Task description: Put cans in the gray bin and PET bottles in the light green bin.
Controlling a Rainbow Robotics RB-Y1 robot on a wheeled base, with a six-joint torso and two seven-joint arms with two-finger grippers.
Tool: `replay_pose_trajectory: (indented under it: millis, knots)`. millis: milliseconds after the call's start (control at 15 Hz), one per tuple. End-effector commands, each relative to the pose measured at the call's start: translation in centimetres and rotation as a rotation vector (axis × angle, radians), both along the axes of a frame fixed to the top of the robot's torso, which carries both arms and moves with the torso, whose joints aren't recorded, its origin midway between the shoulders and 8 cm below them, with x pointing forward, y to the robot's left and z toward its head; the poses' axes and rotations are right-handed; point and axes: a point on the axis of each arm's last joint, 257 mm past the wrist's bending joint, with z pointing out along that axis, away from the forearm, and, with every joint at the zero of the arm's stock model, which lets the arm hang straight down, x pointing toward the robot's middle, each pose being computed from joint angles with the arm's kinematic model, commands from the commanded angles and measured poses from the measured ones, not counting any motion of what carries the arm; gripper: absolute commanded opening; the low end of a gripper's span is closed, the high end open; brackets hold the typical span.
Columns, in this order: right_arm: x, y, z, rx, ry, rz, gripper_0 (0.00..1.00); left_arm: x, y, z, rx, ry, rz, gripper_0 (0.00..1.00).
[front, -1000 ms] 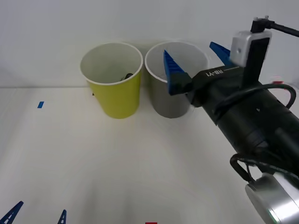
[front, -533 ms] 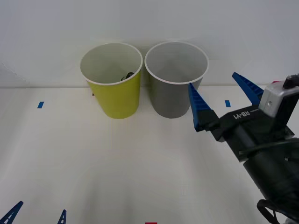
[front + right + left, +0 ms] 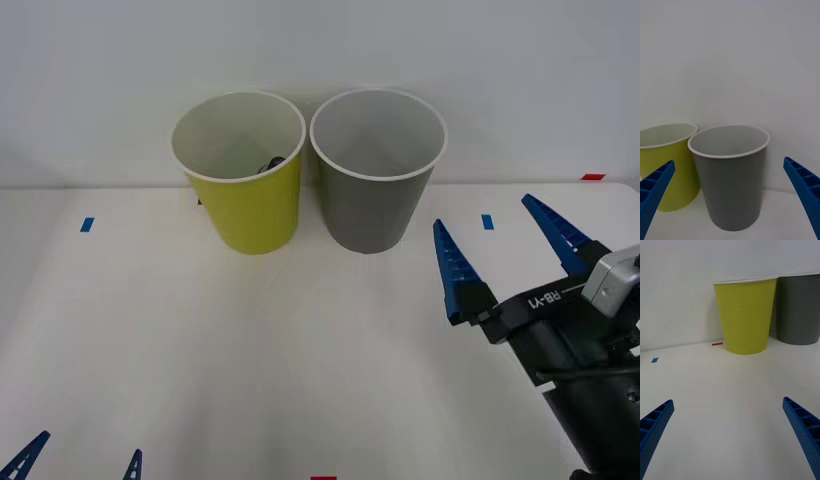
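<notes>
Gray plastic, round and tapered: the gray bin (image 3: 378, 170) with white rim stands upright at the far side of the white table (image 3: 250, 350), against the pale wall (image 3: 320, 50). Touching or just beside it on the robot's left stands the light green bin (image 3: 240, 172), a yellow-green plastic wastebasket of equal size with white rim; a small dark object (image 3: 270, 163), too hidden to identify, lies inside.

Right gripper (image 3: 510, 250): blue ribbed fingers spread wide, holding nothing, hovering above the table near the gray bin on its right, apart from it and pointing toward it.

Left gripper (image 3: 80, 458): at the near left table edge, well apart from both bins, fingers wide apart, empty.

Small blue tape marks (image 3: 87, 225) on the table.
</notes>
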Motion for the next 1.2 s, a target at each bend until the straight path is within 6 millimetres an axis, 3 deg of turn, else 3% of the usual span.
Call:
replay_pose_trajectory:
  millis: [67, 333, 533, 933, 1200]
  knots:
    - [-1.1, -3.2, -4.7, 0.041, 0.021, -0.043, 1.00, 0.0, 0.0, 0.0, 0.000, 0.000, 0.000, 1.00]
    - [-4.9, -6.7, -7.7, 0.002, 0.081, -0.105, 1.00, 0.0, 0.0, 0.0, 0.000, 0.000, 0.000, 1.00]
    - [-6.6, -7.9, -8.9, -0.016, 0.101, -0.154, 1.00, 0.0, 0.0, 0.0, 0.000, 0.000, 0.000, 1.00]
    - [-11.7, -9.5, -13.9, -0.034, 0.265, -0.260, 1.00, 0.0, 0.0, 0.0, 0.000, 0.000, 0.000, 1.00]
    - [-13.8, -9.5, -14.5, -0.018, 0.296, -0.265, 1.00, 0.0, 0.0, 0.0, 0.000, 0.000, 0.000, 1.00]
